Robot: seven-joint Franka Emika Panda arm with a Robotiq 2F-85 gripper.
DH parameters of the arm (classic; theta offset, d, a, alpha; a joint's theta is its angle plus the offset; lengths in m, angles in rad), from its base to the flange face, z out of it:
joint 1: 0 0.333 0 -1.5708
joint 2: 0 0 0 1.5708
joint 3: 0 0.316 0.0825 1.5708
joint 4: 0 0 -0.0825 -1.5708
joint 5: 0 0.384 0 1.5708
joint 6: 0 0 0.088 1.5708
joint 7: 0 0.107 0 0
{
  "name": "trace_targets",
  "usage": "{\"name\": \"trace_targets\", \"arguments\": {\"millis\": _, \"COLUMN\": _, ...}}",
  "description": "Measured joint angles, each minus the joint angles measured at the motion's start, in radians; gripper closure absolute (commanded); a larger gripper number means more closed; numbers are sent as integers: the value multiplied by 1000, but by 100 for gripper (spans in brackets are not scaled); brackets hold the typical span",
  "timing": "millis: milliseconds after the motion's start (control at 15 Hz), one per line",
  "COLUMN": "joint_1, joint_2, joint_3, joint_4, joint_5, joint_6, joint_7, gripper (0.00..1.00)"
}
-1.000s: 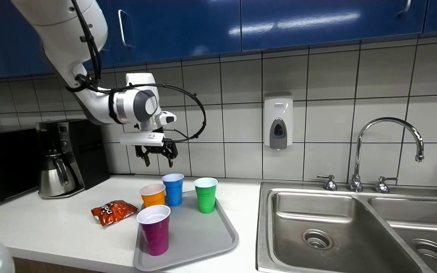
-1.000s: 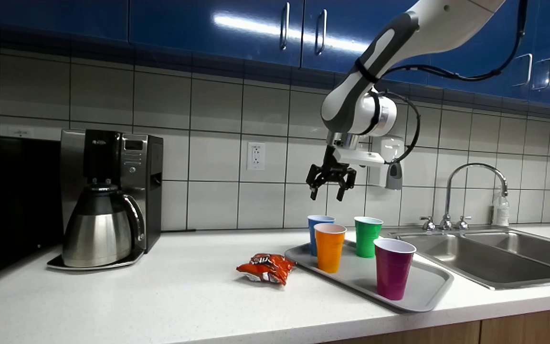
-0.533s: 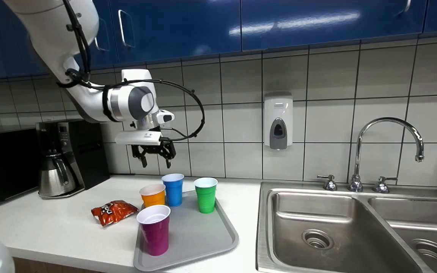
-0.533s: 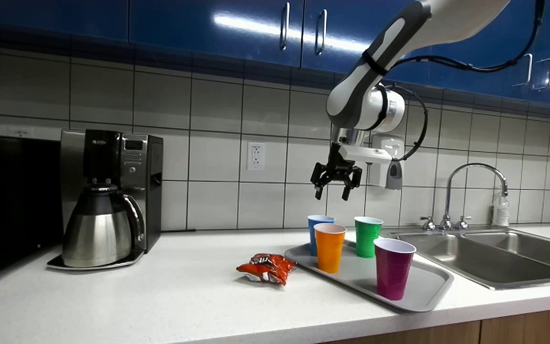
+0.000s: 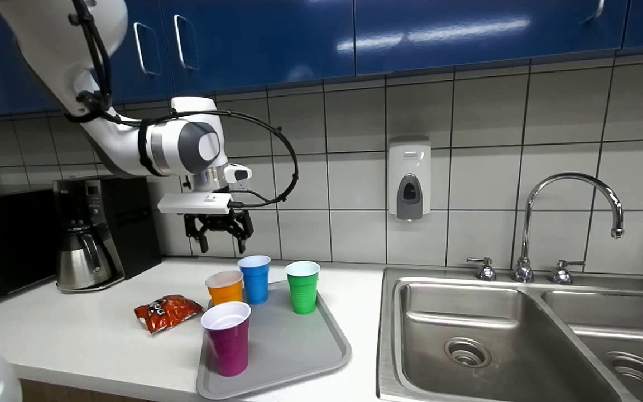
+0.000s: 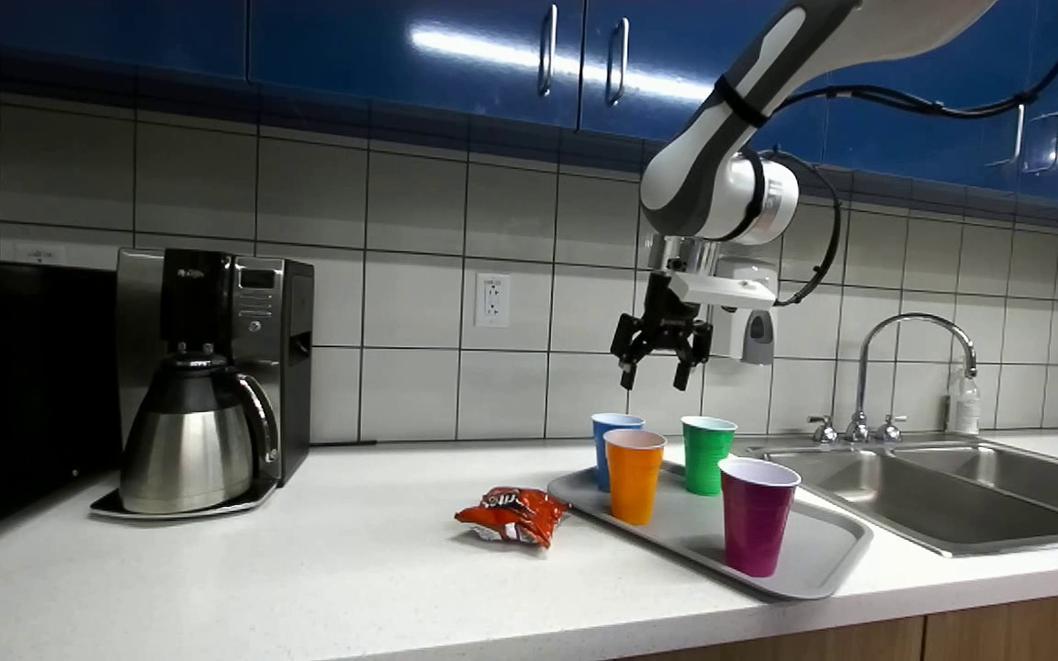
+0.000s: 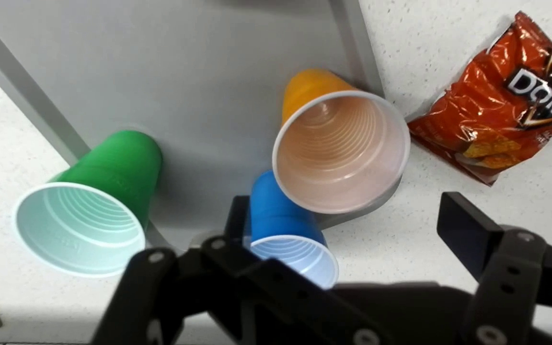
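Pincer (image 6: 655,381) spread wide, higher than blue cup (image 5: 256,283), orange cup (image 6: 635,482); both upright on tray (image 5: 299,346); chip bag (image 7: 496,108) beside.

Open air btwn end effector (image 6: 654,384) & blue plastic cup (image 5: 255,282); orange plastic cup (image 6: 635,481) crowds the latter; free gap btwn blue one & green plastic cup (image 5: 303,288).

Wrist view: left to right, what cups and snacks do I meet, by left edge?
Green cup, blue cup, orange cup, red snack bag. The orange cup partly covers the blue one, whose left edge comes first.
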Motion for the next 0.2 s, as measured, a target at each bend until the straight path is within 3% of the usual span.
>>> {"name": "trace_targets", "arguments": {"millis": 200, "joint_1": 1, "joint_2": -14, "joint_3": 0, "joint_4": -9, "joint_5": 6, "joint_6": -13, "joint_7": -11, "gripper": 0}}
